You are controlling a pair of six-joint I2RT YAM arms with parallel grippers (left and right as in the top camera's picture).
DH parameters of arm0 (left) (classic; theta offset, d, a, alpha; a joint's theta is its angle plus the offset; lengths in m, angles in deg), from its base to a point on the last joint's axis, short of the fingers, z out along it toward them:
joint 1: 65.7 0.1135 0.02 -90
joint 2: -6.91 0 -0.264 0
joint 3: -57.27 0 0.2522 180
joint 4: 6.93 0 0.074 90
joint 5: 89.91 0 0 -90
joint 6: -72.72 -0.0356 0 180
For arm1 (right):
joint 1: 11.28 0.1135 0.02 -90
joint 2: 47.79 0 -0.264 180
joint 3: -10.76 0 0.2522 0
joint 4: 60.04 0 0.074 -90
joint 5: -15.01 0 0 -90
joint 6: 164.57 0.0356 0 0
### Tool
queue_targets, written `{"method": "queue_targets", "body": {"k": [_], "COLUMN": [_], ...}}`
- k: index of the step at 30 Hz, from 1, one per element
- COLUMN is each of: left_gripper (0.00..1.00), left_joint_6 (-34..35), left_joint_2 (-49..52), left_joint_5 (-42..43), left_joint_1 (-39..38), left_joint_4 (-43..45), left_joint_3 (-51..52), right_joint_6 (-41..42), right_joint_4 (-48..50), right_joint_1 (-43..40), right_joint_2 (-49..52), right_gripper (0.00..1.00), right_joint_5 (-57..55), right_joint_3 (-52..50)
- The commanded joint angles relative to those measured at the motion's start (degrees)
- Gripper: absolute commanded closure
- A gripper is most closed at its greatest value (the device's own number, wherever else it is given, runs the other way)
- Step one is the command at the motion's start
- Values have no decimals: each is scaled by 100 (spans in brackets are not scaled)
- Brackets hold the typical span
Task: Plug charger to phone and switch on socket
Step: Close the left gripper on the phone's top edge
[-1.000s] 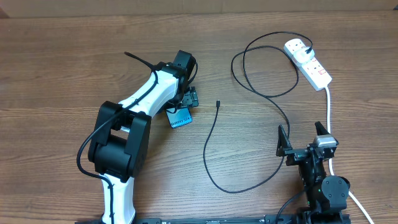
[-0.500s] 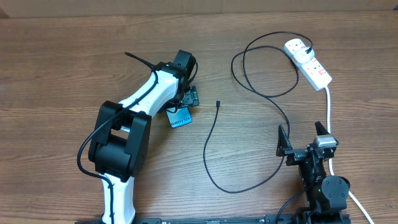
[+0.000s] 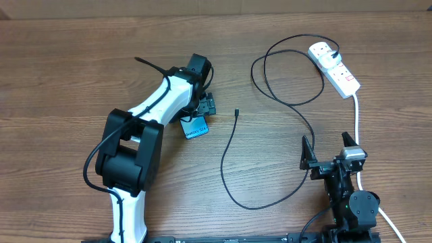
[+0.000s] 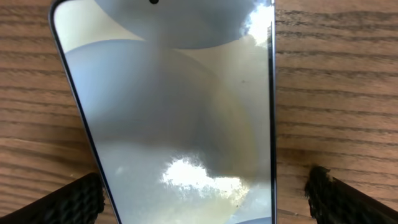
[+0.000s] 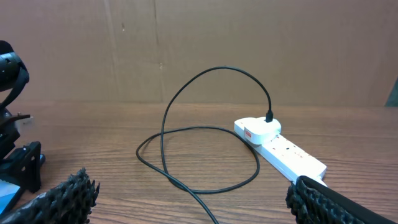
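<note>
The phone (image 3: 196,127) lies flat on the table, its blue lit end showing below my left gripper (image 3: 201,111). From the left wrist the phone (image 4: 174,112) fills the view with a glare-washed screen. My left gripper (image 4: 205,208) is open, one finger on each side of the phone and a gap of wood between. The charger (image 3: 229,158) trails over the table, its small tip (image 3: 237,112) free to the right of the phone. Its black plug (image 5: 268,117) sits in the white socket (image 5: 280,146), also at the far right (image 3: 335,68). My right gripper (image 3: 329,151) is open and empty near the front edge.
The socket's thick white cord (image 3: 356,118) runs down past my right gripper. Loops of the black cable (image 5: 186,155) lie between that gripper and the socket. A cardboard wall (image 5: 217,43) closes the back of the table.
</note>
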Motion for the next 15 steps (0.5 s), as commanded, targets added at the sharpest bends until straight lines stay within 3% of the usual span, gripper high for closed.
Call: {"method": "queue_targets", "body": {"k": [1,15], "left_gripper": [0,0], "left_joint_6": [-118,-289], "left_joint_2": [264,264], "left_joint_5": [284,623], "left_joint_1": [177,363], "left_joint_4": [-61,-59], "left_joint_3": [17,17], "right_joint_6": [37,37], "right_joint_4": [35,35], "right_joint_1": [-4,-4], "right_joint_2": [-39,-39], "right_gripper": [0,0], "right_joint_5": [-52,-52], "right_joint_3": [-57,-57]}}
